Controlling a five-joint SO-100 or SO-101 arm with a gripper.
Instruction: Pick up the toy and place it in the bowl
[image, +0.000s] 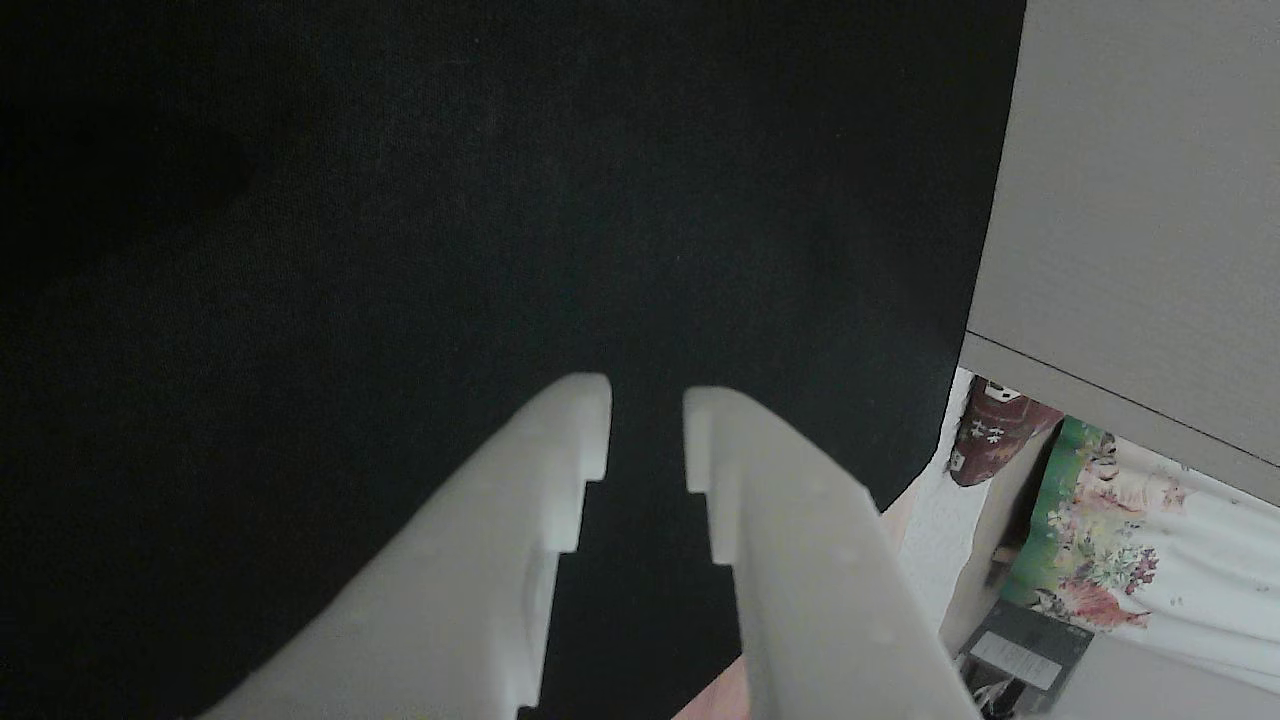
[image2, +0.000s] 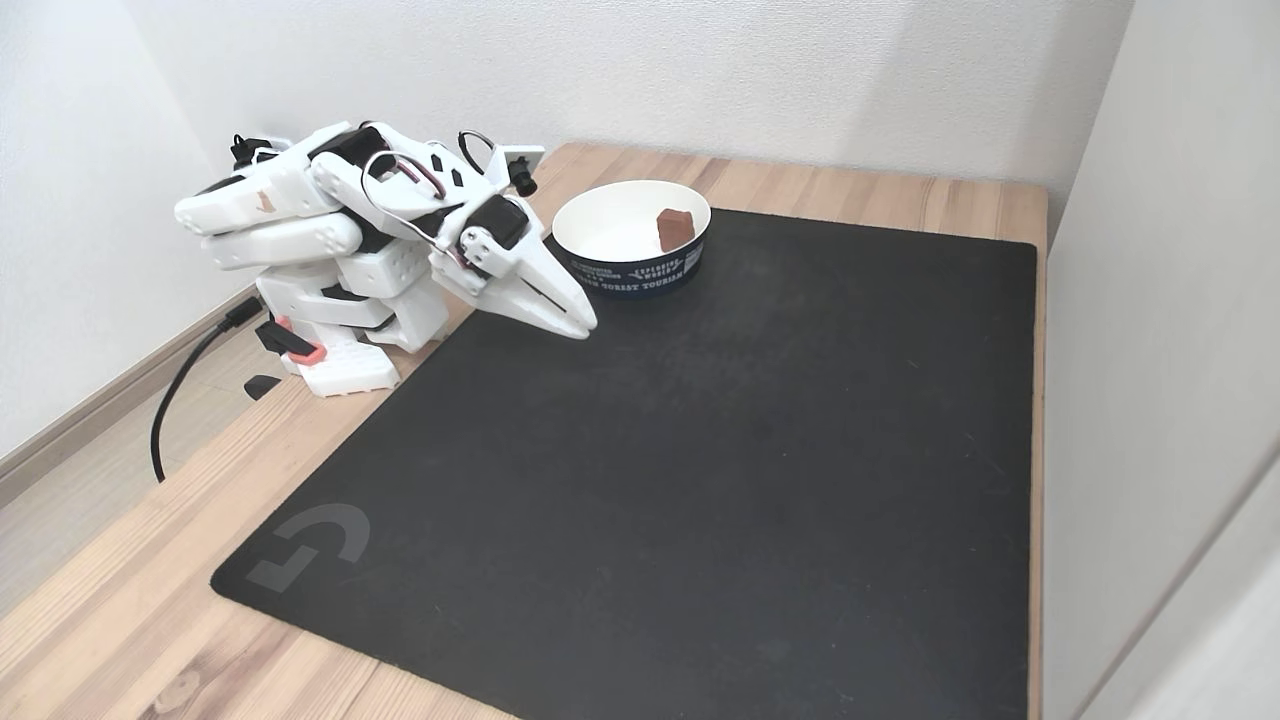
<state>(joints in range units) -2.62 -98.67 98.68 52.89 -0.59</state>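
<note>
Folded low over the mat (image2: 700, 480), the claw (image2: 580, 325) hangs slightly parted, empty.

- Tabletop (image2: 120, 610): light wood with visible grain, low-sheen finish.
- Mat (image2: 700, 480): black, matt, fine cloth-like texture; a grey logo (image2: 312, 545) is printed on one corner.
- Pincer (image: 647, 425): white moulded plastic, matt, smooth faces.
- Arm housing (image2: 300, 215): white plastic, slight gloss.
- Bowl (image2: 640, 270): paper-like, smooth white interior, dark printed outer band.
- Toy (image2: 675, 230): red-brown, matt.
- Cable (image2: 185, 375): black, smooth sheath.
</note>
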